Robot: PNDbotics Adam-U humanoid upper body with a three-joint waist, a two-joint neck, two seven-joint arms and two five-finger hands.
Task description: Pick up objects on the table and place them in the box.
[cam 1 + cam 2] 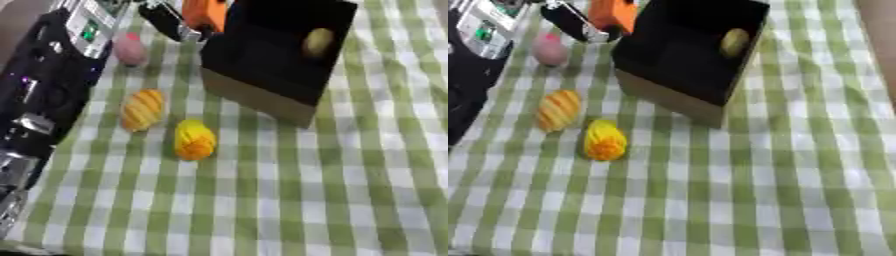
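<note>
A cardboard box (262, 97) with a black inside stands at the upper middle, and a yellow-green rounded item (318, 42) lies in it. My left arm runs up the left edge. My left hand (166, 20) is at the top, just left of the box's far corner, with its dark fingers curled against an orange object (203, 12). On the checked cloth lie a pink rounded item (130, 50), an orange striped bread-like item (143, 108) and a yellow ridged item (193, 139). My right hand is out of sight.
The green and white checked cloth (332, 200) covers the table. My black and silver left forearm (44, 85) lies over the cloth's left side. A bare strip past the cloth shows at the upper right (883, 30).
</note>
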